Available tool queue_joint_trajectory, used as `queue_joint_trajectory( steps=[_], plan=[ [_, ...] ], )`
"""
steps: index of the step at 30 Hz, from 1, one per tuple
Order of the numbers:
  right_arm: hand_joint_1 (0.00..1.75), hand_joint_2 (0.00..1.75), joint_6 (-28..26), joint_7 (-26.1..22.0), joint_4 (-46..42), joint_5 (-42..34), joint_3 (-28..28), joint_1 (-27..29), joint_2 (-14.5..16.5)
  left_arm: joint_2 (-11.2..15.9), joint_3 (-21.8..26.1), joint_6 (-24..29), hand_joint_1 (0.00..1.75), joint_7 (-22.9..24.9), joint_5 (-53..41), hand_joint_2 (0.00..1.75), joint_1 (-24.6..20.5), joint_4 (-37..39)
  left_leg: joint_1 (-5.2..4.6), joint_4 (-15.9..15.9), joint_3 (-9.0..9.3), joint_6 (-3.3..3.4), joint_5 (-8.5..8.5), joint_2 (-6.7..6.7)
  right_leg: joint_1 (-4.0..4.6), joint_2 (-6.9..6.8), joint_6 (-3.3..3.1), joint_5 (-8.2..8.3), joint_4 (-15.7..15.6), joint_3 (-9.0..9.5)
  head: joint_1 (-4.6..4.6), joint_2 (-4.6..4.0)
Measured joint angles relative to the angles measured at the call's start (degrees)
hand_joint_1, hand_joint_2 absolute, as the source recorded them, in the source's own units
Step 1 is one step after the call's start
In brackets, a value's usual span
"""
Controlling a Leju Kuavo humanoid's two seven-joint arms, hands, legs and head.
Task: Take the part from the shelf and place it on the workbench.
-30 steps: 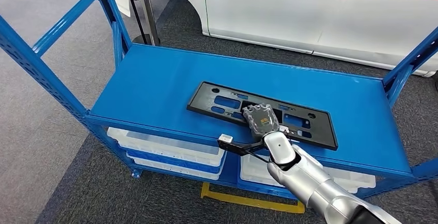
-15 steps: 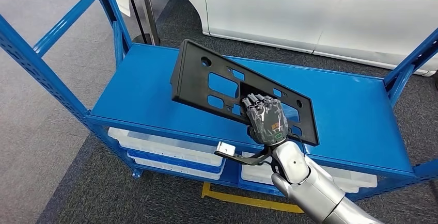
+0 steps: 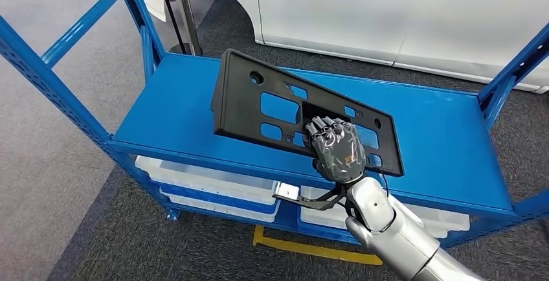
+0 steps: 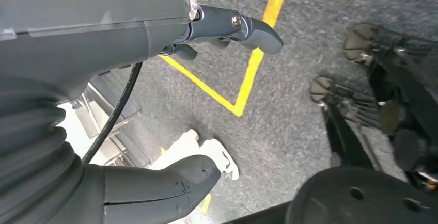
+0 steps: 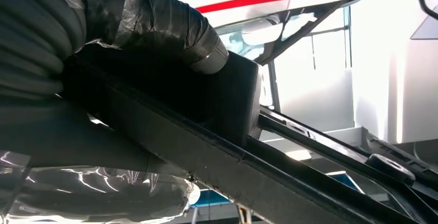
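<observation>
A long black plastic plate [image 3: 278,112] with several cut-outs is lifted off the blue shelf [image 3: 188,109] and tilted, its left end raised highest. My right hand [image 3: 336,149] grips the plate near the middle of its lower edge, fingers hooked over it. Close up in the right wrist view, my thumb [image 5: 170,25] presses on the plate's dark frame [image 5: 232,152]. My left hand [image 4: 155,105] hangs over the grey floor, thumb and fingers apart, holding nothing.
Blue uprights [image 3: 48,80] frame the shelf's left side and another upright [image 3: 515,70] its right. White bins [image 3: 207,187] sit on the level below. A white car with a red stripe [image 3: 401,9] stands behind. Yellow floor tape [image 4: 253,64] runs under the left hand.
One second ago the plate lay flat on the shelf under my right hand. It has since been gripped and lifted, tilting up at its left end, and moved slightly in the last half second.
</observation>
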Motion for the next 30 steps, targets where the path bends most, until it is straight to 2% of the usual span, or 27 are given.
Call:
queue_joint_trajectory(
  steps=[1, 2, 3, 5, 6, 7, 8, 9, 10, 11, 12, 13, 14, 16, 17, 18, 19, 21, 22, 23, 24, 25, 26, 27, 28, 29, 30],
  plan=[
    [1.75, 1.75, 0.0, 0.0, 0.0, 0.0, 0.0, 0.0, 0.0, 0.0, -0.1, 0.0, 0.0, 0.0, 0.0, 1.75, 0.1, 0.0, 0.05, 0.2, -0.22, -0.41, -0.25, 0.01, -0.11, -0.12, -0.38, 0.32, -0.2, -0.24, 0.0, 0.0],
    [1.75, 1.75, 0.0, 0.0, 0.0, 0.0, 0.0, 0.0, -0.1, 0.1, -0.1, 0.0, 0.0, 0.0, 0.0, 1.75, 0.1, 0.0, 0.11, 1.0, -0.6, -0.79, -1.19, 0.04, -0.26, -0.23, -0.86, 0.7, -0.4, -0.54, -0.01, 0.0],
    [1.75, 1.75, 0.0, 0.0, -0.1, 0.0, 0.0, 0.0, -0.1, 0.1, -0.2, 0.0, 0.0, 0.0, 0.0, 1.75, 0.1, 0.0, 0.18, 2.8, -1.26, -1.13, -2.98, 0.07, -0.42, -0.35, -1.35, 1.14, -0.5, -0.91, -0.01, 0.0],
    [1.75, 1.75, 0.0, 0.0, -0.1, 0.0, 0.0, 0.0, -0.1, 0.1, -0.3, 0.0, 0.0, 0.0, 0.0, 1.75, 0.1, 0.0, 0.5, 9.5, -3.37, -1.75, -7.88, 0.13, -0.41, -0.5, -1.84, 1.89, -0.4, -1.95, -0.01, 0.0],
    [1.75, 1.75, 0.0, 0.0, -0.1, 0.0, 0.0, 0.0, -0.1, 0.1, -0.3, 0.0, 0.0, 0.0, 0.0, 1.75, 0.1, 0.0, 0.64, 13.0, -4.34, -2.02, -9.68, 0.13, -0.38, -0.57, -1.87, 2.24, -0.3, -2.54, 0.0, 0.0],
    [1.75, 1.75, 0.0, 0.0, -0.1, 0.0, 0.0, 0.0, -0.2, 0.1, -0.4, 0.0, 0.0, 0.0, 0.0, 1.75, 0.0, 0.0, 0.76, 15.4, -4.71, -2.22, -10.35, 0.14, -0.36, -0.64, -1.84, 2.58, -0.1, -3.15, 0.0, 0.0],
    [1.75, 1.75, 0.0, 0.0, -0.1, 0.0, 0.0, 0.0, -0.2, 0.1, -0.5, 0.0, 0.0, 0.0, 0.0, 1.75, 0.0, 0.0, 0.85, 15.8, -4.15, -2.35, -9.77, 0.14, -0.36, -0.71, -1.77, 2.87, 0.1, -3.75, 0.0, 0.0],
    [1.75, 1.75, 0.0, 0.0, -0.1, 0.0, 0.0, 0.0, -0.2, 0.2, -0.6, 0.0, 0.0, 0.0, 0.0, 1.75, 0.0, 0.0, 0.93, 13.9, -2.45, -2.39, -8.21, 0.15, -0.38, -0.75, -1.64, 3.1, 0.4, -4.32, -0.01, 0.0],
    [1.75, 1.75, 0.0, 0.0, -0.2, 0.0, 0.0, 0.0, -0.2, 0.2, -0.7, 0.0, 0.0, 0.0, 0.0, 1.75, 0.0, 0.0, 0.98, 10.3, 0.08, -2.35, -6.45, 0.15, -0.39, -0.77, -1.49, 3.29, 0.7, -4.81, -0.01, 0.0],
    [1.75, 1.75, 0.0, -0.1, -0.2, 0.0, 0.0, 0.0, -0.2, 0.2, -0.8, 0.0, 0.0, 0.0, 0.0, 1.75, 0.0, 0.0, 0.95, 6.1, 2.84, -2.22, -5.45, 0.14, -0.34, -0.77, -1.27, 3.47, 1.0, -5.23, -0.01, 0.0],
    [1.75, 1.75, 0.0, -0.1, -0.2, 0.0, 0.0, 0.0, -0.2, 0.3, -0.8, 0.0, 0.0, 0.0, 0.0, 1.75, 0.0, 0.0, 0.87, 2.4, 5.09, -2.08, -5.0, 0.1, -0.28, -0.78, -0.97, 3.71, 1.2, -5.55, -0.01, 0.0],
    [1.75, 1.75, 0.1, -0.2, -0.2, 0.1, 0.0, -0.1, -0.2, 0.3, -0.9, 0.0, 0.0, 0.0, 0.0, 1.75, 0.0, 0.0, 0.78, 0.1, 6.35, -1.91, -5.06, 0.06, -0.21, -0.79, -0.66, 4.04, 1.3, -5.76, 0.0, 0.0],
    [1.75, 1.75, 0.1, -0.2, -0.2, 0.1, 0.0, -0.1, -0.2, 0.3, -1.0, 0.1, 0.0, 0.0, 0.0, 1.75, 0.0, 0.0, 0.64, -0.9, 6.72, -1.72, -5.3, 0.02, -0.17, -0.79, -0.31, 4.47, 1.3, -5.95, 0.0, 0.0],
    [1.75, 1.75, 0.3, -0.4, -0.3, 0.2, 0.0, -0.1, -0.2, 0.3, -1.0, 0.2, 0.0, 0.0, 0.0, 1.75, 0.0, 0.0, 0.7, -1.4, 6.05, -1.04, -4.45, 0.16, -0.17, -0.71, 0.38, 5.11, 1.1, -6.27, -0.01, 0.0],
    [1.75, 1.75, 0.4, -0.4, -0.3, 0.2, 0.0, -0.1, -0.3, 0.3, -1.0, 0.2, 0.0, 0.0, 0.0, 1.75, -0.1, 0.0, 0.81, -1.6, 5.61, -0.54, -3.86, 0.28, -0.18, -0.62, 0.66, 4.45, 1.5, -6.65, 0.02, 0.0],
    [1.75, 1.75, 0.5, -0.5, -0.3, 0.2, 0.0, -0.2, -0.3, 0.3, -1.1, 0.2, 0.0, 0.1, 0.0, 1.75, -0.1, 0.0, 0.95, -1.9, 5.03, -0.02, -3.19, 0.42, -0.17, -0.5, 0.88, 2.84, 2.8, -7.22, 0.05, 0.0],
    [1.75, 1.75, 0.7, -0.6, -0.3, 0.1, 0.0, -0.2, -0.3, 0.3, -1.1, 0.1, 0.0, 0.1, 0.0, 1.75, -0.2, 0.0, 1.05, -2.0, 4.45, 0.41, -2.58, 0.56, -0.23, -0.4, 1.0, 0.36, 5.0, -8.02, 0.09, 0.0],
    [1.75, 1.75, 1.2, -0.9, -0.3, -0.1, 0.0, -0.3, -0.3, 0.4, -1.1, -0.1, 0.0, 0.0, -0.2, 1.75, -0.3, 0.0, 0.89, -1.8, 2.86, 0.9, -1.49, 0.66, -0.23, -0.31, 1.2, -4.47, 11.7, -9.66, 0.13, 0.0],
    [1.75, 1.75, 1.4, -1.0, -0.3, -0.2, 0.0, -0.3, -0.3, 0.4, -1.1, -0.2, 0.0, -0.1, -0.3, 1.75, -0.4, 0.0, 0.8, -1.6, 2.02, 0.94, -1.0, 0.69, -0.24, -0.3, 1.27, -5.38, 14.4, -9.95, 0.14, 0.0],
    [1.75, 1.75, 1.7, -1.1, -0.3, -0.4, 0.0, -0.3, -0.3, 0.5, -1.1, -0.4, 0.0, -0.1, -0.5, 1.75, -0.4, 0.0, 0.73, -1.3, 1.15, 0.92, -0.55, 0.7, -0.24, -0.3, 1.28, -5.01, 15.7, -9.52, 0.13, 0.0],
    [1.75, 1.75, 1.9, -1.2, -0.3, -0.6, 0.0, -0.3, -0.3, 0.6, -1.2, -0.7, 0.0, -0.2, -0.6, 1.75, -0.4, 0.0, 0.7, -0.9, 0.3, 0.85, -0.16, 0.69, -0.23, -0.3, 1.22, -3.62, 15.0, -8.21, 0.13, 0.0],
    [1.75, 1.75, 2.1, -1.4, -0.3, -0.8, 0.0, -0.4, -0.3, 0.7, -1.2, -0.9, 0.0, -0.2, -0.7, 1.75, -0.4, 0.0, 0.69, -0.6, -0.47, 0.72, 0.18, 0.67, -0.22, -0.3, 1.08, -1.88, 12.5, -6.0, 0.13, 0.0],
    [1.75, 1.75, 2.2, -1.5, -0.3, -1.0, 0.0, -0.6, -0.3, 0.8, -1.2, -1.0, 0.0, -0.2, -0.8, 1.75, -0.5, 0.0, 0.68, -0.2, -1.14, 0.55, 0.49, 0.64, -0.19, -0.26, 0.84, -1.03, 8.7, -3.34, 0.13, 0.0],
    [1.75, 1.75, 2.3, -1.6, -0.3, -1.3, 0.0, -0.8, -0.2, 0.8, -1.2, -1.2, 0.0, -0.2, -0.9, 1.75, -0.5, 0.0, 0.62, 0.1, -1.67, 0.29, 0.81, 0.61, -0.07, -0.2, 0.58, -0.89, 4.8, -0.78, 0.1, 0.0],
    [1.75, 1.75, 2.3, -1.7, -0.3, -1.5, 0.0, -1.1, -0.2, 0.9, -1.2, -1.3, 0.0, -0.2, -1.0, 1.75, -0.6, 0.0, 0.58, 0.3, -1.98, -0.02, 1.22, 0.59, 0.1, -0.14, 0.32, -1.12, 1.9, 0.96, 0.1, 0.0],
    [1.75, 1.75, 2.4, -1.9, -0.3, -1.7, 0.0, -1.3, -0.2, 1.0, -1.2, -1.4, 0.0, -0.3, -1.1, 1.75, -0.6, 0.0, 0.57, 0.3, -2.18, -0.37, 1.69, 0.57, 0.3, -0.1, 0.09, -1.59, 0.1, 1.84, 0.09, 0.0],
    [1.75, 1.75, 2.5, -2.0, -0.3, -1.9, 0.0, -1.5, -0.2, 1.2, -1.2, -1.5, 0.0, -0.3, -1.1, 1.75, -0.6, 0.0, 0.55, 0.1, -2.3, -0.74, 2.18, 0.55, 0.45, -0.1, -0.17, -1.46, -0.5, 1.93, 0.09, 0.0]
  ],
)
